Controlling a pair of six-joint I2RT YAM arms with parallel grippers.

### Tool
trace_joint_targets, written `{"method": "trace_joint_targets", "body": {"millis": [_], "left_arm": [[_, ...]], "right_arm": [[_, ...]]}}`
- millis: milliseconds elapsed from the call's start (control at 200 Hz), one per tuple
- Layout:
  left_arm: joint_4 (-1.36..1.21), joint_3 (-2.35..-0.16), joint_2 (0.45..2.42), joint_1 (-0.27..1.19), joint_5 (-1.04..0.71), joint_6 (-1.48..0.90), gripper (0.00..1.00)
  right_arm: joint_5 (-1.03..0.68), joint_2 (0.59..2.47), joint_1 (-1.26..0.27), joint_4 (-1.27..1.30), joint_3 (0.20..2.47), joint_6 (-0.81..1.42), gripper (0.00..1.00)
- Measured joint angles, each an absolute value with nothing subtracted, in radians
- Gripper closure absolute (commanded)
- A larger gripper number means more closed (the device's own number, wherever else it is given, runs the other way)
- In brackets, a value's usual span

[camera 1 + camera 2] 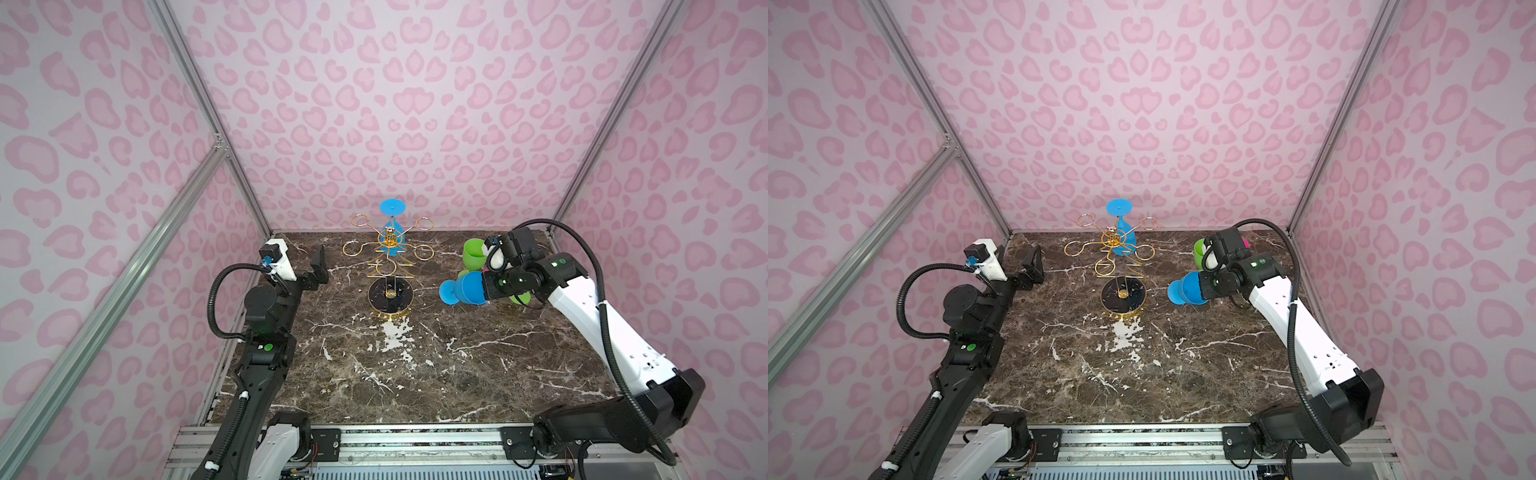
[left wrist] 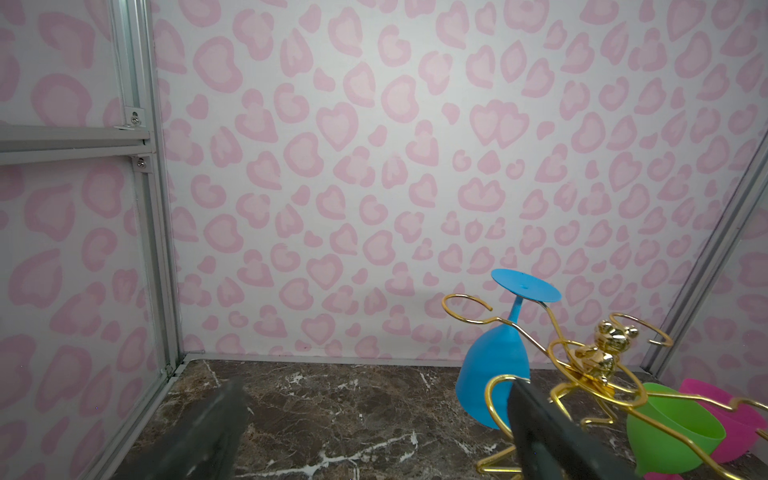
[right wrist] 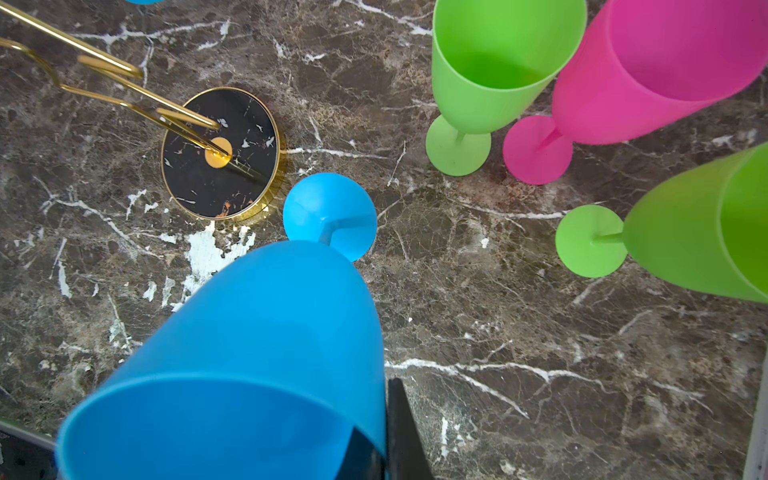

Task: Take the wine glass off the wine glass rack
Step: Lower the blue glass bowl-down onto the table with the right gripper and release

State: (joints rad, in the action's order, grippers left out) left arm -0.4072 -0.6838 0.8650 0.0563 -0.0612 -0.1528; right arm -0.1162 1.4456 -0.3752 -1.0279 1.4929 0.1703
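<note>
Pinching the wine glass (image 1: pixel 467 289) by its rim, the right gripper (image 1: pixel 484 288) points its foot frame-left at the rack (image 1: pixel 384 297); left gripper (image 1: pixel 318 269) gapes empty.

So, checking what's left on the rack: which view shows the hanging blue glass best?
Left wrist view: the hanging blue glass shows foot, stem and bowl, upside down on the rack. In both top views its arms partly cover it; the right wrist view gives a sliver.

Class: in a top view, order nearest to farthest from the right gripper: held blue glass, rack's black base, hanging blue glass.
1. Held blue wine glass: in the right gripper.
2. Rack's black base: table centre.
3. Hanging blue wine glass: farther back, raised.
</note>
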Motion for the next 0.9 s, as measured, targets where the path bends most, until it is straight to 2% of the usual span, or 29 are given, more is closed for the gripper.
{"method": "trace_joint_targets", "body": {"millis": [430, 770, 900], "left_arm": [[-0.39, -0.687, 0.86, 0.055, -0.051, -0.138, 0.0], [-0.39, -0.687, 0.86, 0.055, -0.048, -0.138, 0.01], [-0.39, -0.687, 0.86, 0.055, -0.048, -0.138, 0.01]], "right_arm": [[-0.151, 1.797, -0.355, -1.126, 1.773, 0.097, 1.0], [-0.147, 1.915, -0.358, -1.174, 1.846, 0.085, 1.0], [-0.124, 1.945, -0.361, -1.183, 1.875, 0.084, 0.97]]}}
